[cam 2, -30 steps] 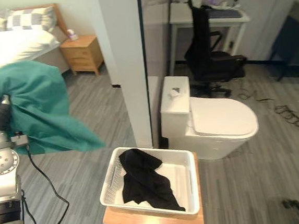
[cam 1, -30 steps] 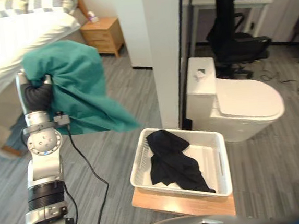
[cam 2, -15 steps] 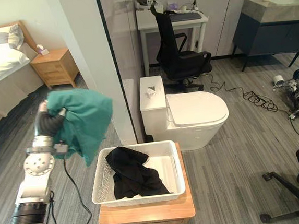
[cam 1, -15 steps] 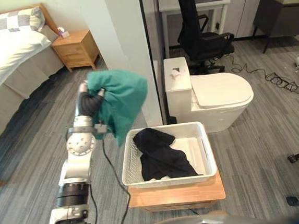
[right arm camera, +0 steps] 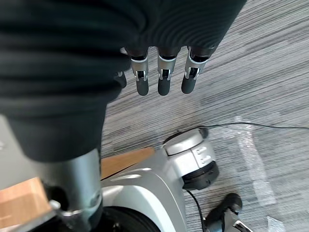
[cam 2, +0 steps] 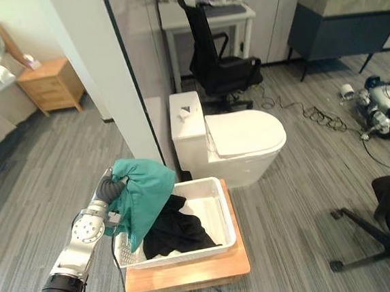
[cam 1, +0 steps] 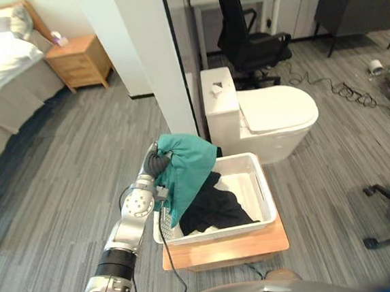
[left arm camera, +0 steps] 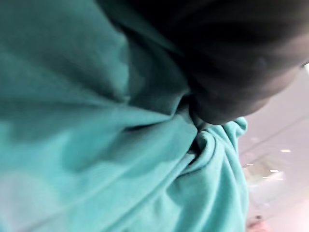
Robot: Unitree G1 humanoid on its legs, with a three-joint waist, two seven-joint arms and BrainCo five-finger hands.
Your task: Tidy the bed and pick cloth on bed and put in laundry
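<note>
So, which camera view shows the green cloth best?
The left eye view: the whole green cloth hangs from the left hand over the left side of the white basket. The right eye view shows the same. The left wrist view gives its folds from very close.

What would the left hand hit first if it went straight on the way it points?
Beyond the teal cloth it carries, the left hand points past the white basket's left rim at the white pillar; likely that first, though depth is unclear.

Bunched teal cloth (cam 1: 187, 170) on the left hand (cam 1: 158, 164), above white laundry basket's (cam 1: 266, 196) left rim.
</note>
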